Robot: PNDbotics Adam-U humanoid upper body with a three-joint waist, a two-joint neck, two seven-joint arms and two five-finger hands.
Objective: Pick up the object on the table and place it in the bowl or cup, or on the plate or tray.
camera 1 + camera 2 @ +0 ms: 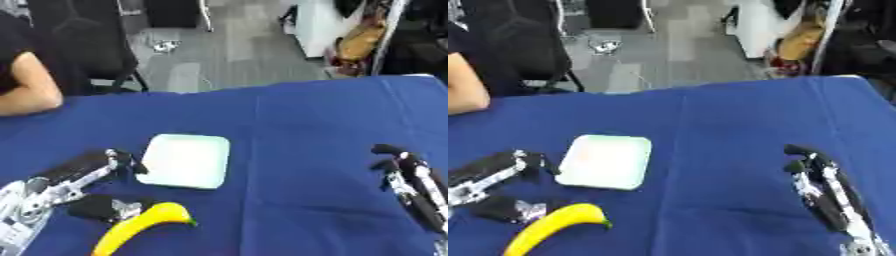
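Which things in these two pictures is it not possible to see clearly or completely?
- Banana: its lower end is cut off by the bottom edge in both views.
- Left hand: whether it touches the banana is unclear; blur hides the contact.
- Right hand: its wrist leaves the picture at the bottom edge.
- Plate: any pattern on the surface is washed out by glare.

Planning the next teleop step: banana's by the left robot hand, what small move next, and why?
Probably move the open left hand to the banana and grasp it. The left robot hand looks to be beside it but not yet holding it, just short of the bare plate. The right robot hand rests idle.
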